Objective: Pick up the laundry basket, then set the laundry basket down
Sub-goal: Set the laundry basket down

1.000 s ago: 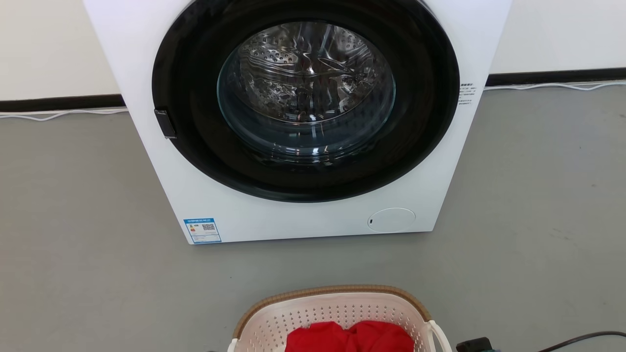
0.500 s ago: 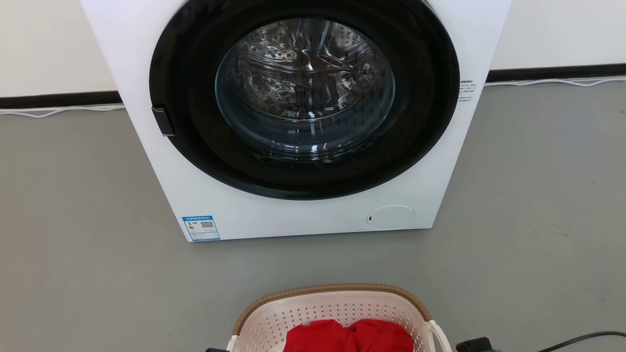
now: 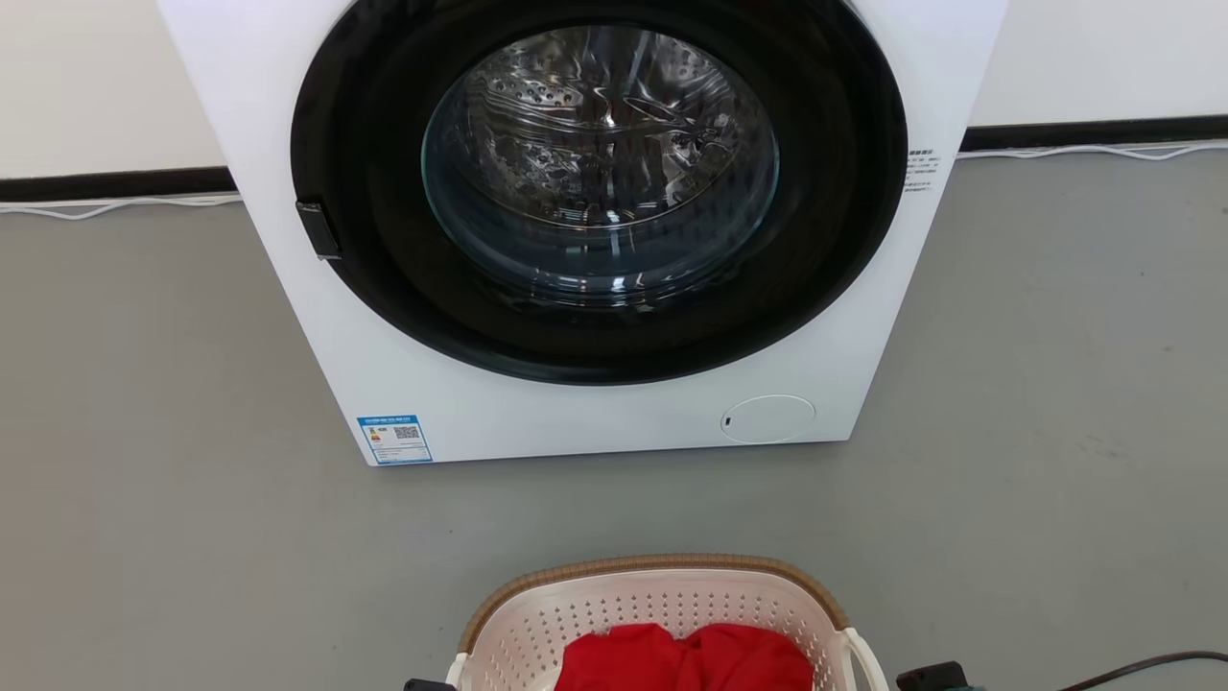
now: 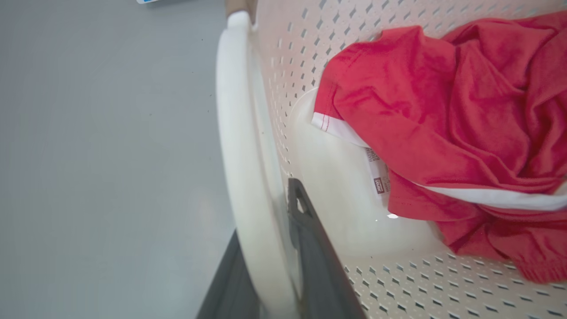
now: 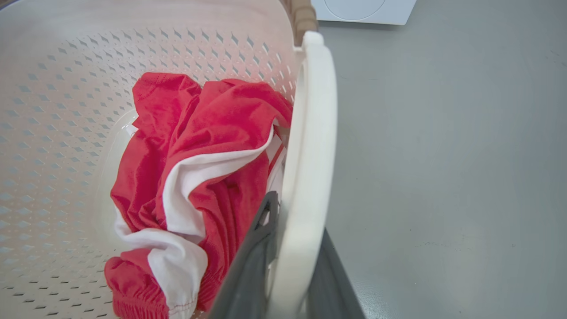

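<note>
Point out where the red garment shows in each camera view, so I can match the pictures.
Head view: the red garment is at bottom centre, inside the laundry basket.
Left wrist view: the red garment is at the upper right, lying in the basket.
Right wrist view: the red garment is at centre left, against the handle-side wall.
Shared landmark: the basket's brown rim, which sits at the top edge in both wrist views.

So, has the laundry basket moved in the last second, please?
Cannot tell: the washing machine shifted up the view with the laundry basket, so the camera moved.
</note>
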### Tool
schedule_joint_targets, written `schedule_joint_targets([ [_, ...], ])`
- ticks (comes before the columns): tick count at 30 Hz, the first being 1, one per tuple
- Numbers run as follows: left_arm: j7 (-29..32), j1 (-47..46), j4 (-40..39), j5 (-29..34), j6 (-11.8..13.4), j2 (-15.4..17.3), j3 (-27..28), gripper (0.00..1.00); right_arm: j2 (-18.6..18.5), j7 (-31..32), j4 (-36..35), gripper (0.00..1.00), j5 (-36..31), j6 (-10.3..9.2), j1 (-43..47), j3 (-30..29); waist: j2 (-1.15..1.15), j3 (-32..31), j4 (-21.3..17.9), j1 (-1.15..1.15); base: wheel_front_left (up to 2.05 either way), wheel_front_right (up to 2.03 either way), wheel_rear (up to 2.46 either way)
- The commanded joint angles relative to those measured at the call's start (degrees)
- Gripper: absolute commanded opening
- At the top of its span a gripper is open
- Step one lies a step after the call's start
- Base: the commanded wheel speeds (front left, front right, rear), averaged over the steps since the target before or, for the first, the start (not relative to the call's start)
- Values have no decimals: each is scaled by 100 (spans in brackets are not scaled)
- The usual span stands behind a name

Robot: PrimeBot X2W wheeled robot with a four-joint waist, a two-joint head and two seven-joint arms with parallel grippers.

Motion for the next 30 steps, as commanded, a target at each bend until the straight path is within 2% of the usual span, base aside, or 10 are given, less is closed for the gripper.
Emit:
schedule_joint_targets([
  [1,-112,-323,-68,14,-45,-24,39,0,111,-119,-166,0,-17,102,-198,176,0,11,4,0,0,0,0],
  [17,-195,-638,-56,-86,-56,-24,-106,0,111,-223,-114,0,-43,102,-424,85,0,355,68,0,0,0,0],
  [30,-379,-1514,42,-49,-115,102,-56,0,111,-383,-197,0,-168,102,-1163,-43,0,1315,167,0,0,0,0],
])
